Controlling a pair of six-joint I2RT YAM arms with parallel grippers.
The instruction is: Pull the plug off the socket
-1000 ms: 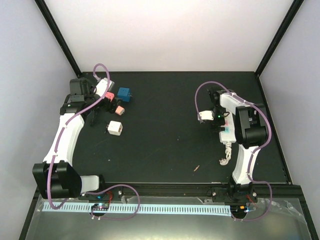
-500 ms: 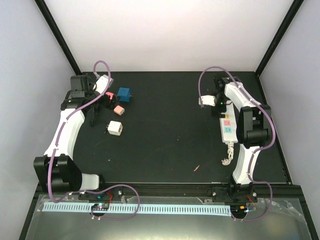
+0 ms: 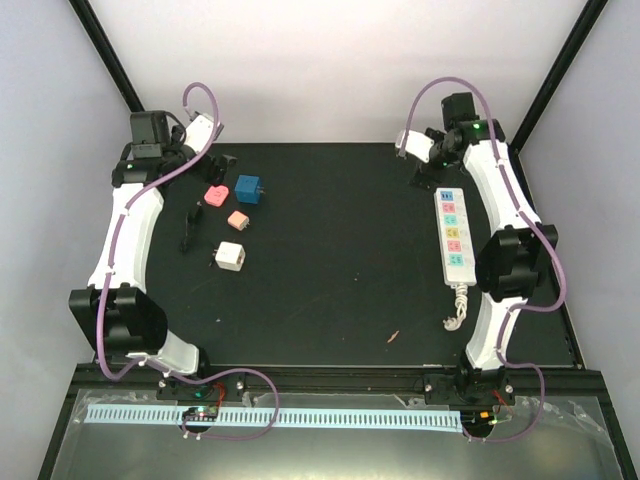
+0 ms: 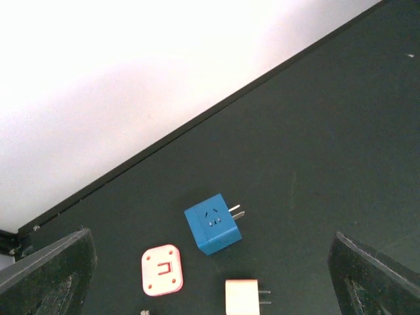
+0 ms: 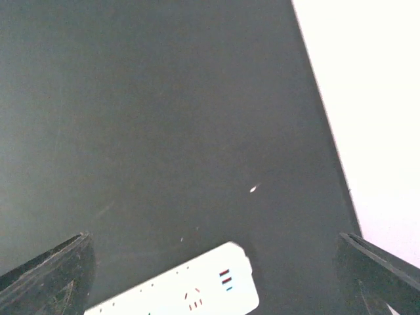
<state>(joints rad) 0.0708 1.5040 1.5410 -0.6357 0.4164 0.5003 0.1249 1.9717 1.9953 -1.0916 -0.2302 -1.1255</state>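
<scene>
The socket is a long white power strip (image 3: 452, 235) with pastel outlets, lying at the right with its bundled cord (image 3: 455, 312) towards me. No plug shows in it. Its far end shows in the right wrist view (image 5: 197, 292). My right gripper (image 3: 424, 168) hangs open and empty above the mat just beyond that end (image 5: 213, 259). Loose plugs lie at the left: blue cube (image 3: 248, 188), pink (image 3: 214, 194), peach (image 3: 238, 218), white (image 3: 230, 256). My left gripper (image 3: 212, 160) is open and empty above them (image 4: 210, 266), with the blue plug (image 4: 211, 224) below it.
A black piece (image 3: 188, 228) lies left of the white plug. A small scrap (image 3: 394, 337) lies near the front. The mat's far edge and the white wall (image 3: 330, 70) are close behind both grippers.
Both arms have lifted and swung back towards the far edge. The right gripper left the middle of the strip. The left gripper drew away from the plugs.
</scene>
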